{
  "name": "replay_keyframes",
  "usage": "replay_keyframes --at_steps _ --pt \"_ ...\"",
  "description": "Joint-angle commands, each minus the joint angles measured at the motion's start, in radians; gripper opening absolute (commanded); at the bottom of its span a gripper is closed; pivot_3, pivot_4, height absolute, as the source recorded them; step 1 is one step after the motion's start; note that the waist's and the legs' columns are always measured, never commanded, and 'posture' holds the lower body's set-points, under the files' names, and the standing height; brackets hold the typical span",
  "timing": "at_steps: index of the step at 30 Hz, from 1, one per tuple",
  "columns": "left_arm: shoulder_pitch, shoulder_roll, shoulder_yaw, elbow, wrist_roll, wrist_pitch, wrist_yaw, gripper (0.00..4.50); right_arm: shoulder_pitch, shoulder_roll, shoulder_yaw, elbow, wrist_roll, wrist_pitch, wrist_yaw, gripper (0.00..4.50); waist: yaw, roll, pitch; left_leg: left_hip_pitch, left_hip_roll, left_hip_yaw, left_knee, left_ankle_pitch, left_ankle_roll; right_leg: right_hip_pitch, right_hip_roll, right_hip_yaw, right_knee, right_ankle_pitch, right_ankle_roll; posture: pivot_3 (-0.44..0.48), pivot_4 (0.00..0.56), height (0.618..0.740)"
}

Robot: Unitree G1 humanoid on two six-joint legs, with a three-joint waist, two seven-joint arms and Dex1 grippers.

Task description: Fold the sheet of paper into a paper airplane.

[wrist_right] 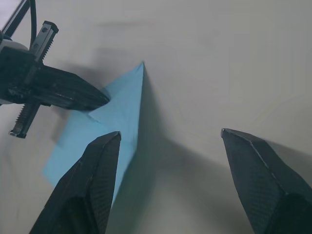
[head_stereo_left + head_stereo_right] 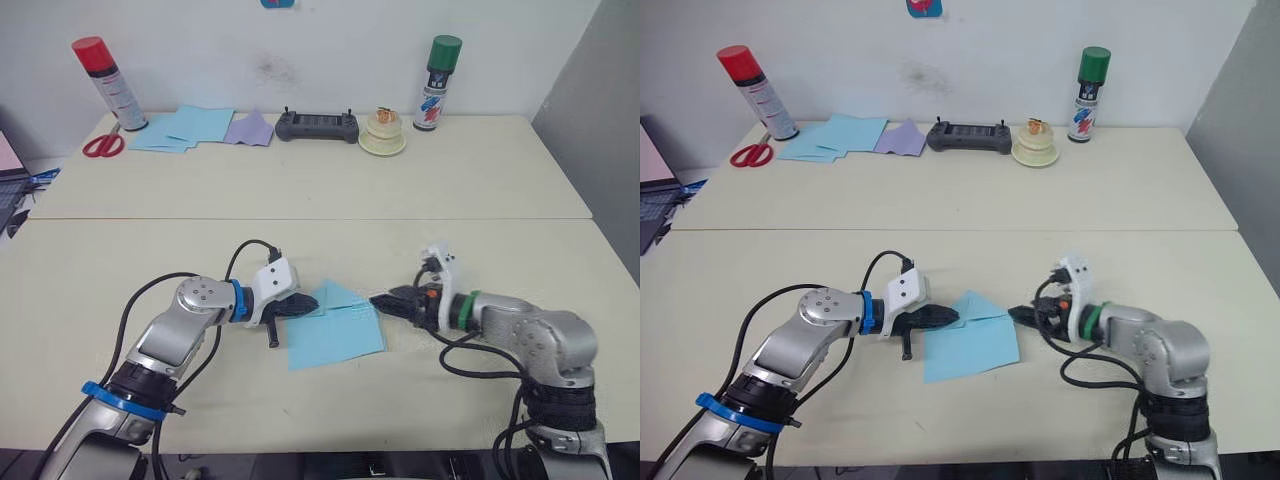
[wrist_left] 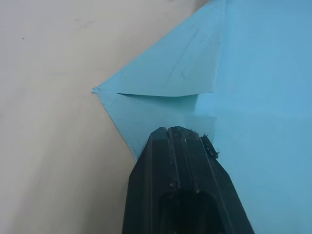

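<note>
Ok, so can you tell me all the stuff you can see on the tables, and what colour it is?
Sheet of paper: one, light blue, partly folded, near table between the grippers.
Pile of sheets: several, light blue, far table.
Purple sheet: one, lavender, beside the pile.
Scissors: one, red handles, far table, left end.
Spray cans: two, red cap on the left, green cap on the right.
Controller: one, dark grey, far table.
Cake-like ornament: one, cream, beside the controller.
Left gripper: black, shut, tip on the paper.
Right gripper: black, open, at the paper's edge.
</note>
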State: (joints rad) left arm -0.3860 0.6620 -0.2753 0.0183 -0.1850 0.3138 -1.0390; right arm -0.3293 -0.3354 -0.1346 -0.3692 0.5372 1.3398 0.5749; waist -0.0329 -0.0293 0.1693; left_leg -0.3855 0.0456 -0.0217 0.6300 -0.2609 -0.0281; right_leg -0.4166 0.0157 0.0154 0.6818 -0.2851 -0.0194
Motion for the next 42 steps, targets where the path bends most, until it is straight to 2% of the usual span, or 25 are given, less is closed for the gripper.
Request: replay_keyframes --at_steps 1,2,5,10,14,26,34,42 --pt "0.020 0.004 -0.014 0.046 0.039 -0.003 -0.003 0.00 0.029 -0.066 0.031 0.001 0.004 -0.096 0.052 3.06 -0.001 0.000 0.000 0.001 0.000 0.000 0.000 0.000 0.000 0.001 0.000 0.000 0.000 0.000 0.000 0.000 0.150 0.740" --pt "0.021 0.001 -0.015 0.048 0.040 -0.006 -0.002 0.00 0.035 -0.072 0.050 0.014 -0.003 -0.120 0.053 2.89 -0.002 0.000 0.000 0.003 0.000 0.000 0.000 0.000 0.000 0.003 0.000 0.000 -0.001 0.000 0.000 0.000 0.150 0.740" --pt "0.024 -0.007 -0.016 0.052 0.041 -0.011 0.004 0.00 0.044 -0.064 0.125 0.049 -0.025 -0.206 0.056 1.83 -0.004 0.000 0.000 0.006 0.000 0.000 0.000 0.000 0.000 0.007 0.001 0.000 -0.001 0.000 0.001 0.000 0.150 0.740" --pt "0.028 -0.018 -0.012 0.052 0.039 -0.007 0.010 0.00 0.018 0.030 0.178 0.078 -0.007 -0.257 0.027 0.01 -0.001 0.000 0.000 0.006 0.000 -0.001 0.000 0.000 0.000 0.007 0.001 -0.001 -0.001 0.000 0.001 0.000 0.150 0.740" --pt "0.019 -0.022 -0.016 0.078 0.060 -0.020 0.017 0.00 -0.018 0.132 0.136 0.094 0.045 -0.243 -0.014 0.01 -0.001 0.000 0.000 0.006 0.000 -0.001 0.002 0.000 0.000 0.008 0.001 0.000 -0.001 0.000 0.001 0.000 0.150 0.740" --pt "-0.050 -0.075 -0.049 0.130 0.082 -0.061 -0.017 0.00 -0.061 0.208 0.179 0.095 0.063 -0.253 -0.070 0.01 0.005 0.000 0.000 0.006 -0.001 -0.002 0.004 0.000 0.000 0.009 0.000 -0.001 0.000 0.001 0.002 0.000 0.150 0.740" --pt "-0.053 -0.131 -0.034 0.072 0.022 -0.036 -0.067 0.00 -0.062 0.206 0.210 0.109 0.050 -0.270 -0.082 0.01 0.007 0.000 0.000 0.002 -0.001 -0.002 0.012 0.000 0.000 0.010 -0.001 -0.001 -0.001 0.002 0.005 0.000 0.150 0.740" --pt "-0.040 -0.138 -0.024 0.052 0.019 -0.012 -0.079 0.00 -0.060 0.202 0.213 0.113 0.048 -0.276 -0.087 0.01 0.005 0.000 0.000 0.001 -0.001 -0.001 0.014 0.000 0.000 0.010 0.000 -0.001 -0.001 0.003 0.007 0.000 0.150 0.740"
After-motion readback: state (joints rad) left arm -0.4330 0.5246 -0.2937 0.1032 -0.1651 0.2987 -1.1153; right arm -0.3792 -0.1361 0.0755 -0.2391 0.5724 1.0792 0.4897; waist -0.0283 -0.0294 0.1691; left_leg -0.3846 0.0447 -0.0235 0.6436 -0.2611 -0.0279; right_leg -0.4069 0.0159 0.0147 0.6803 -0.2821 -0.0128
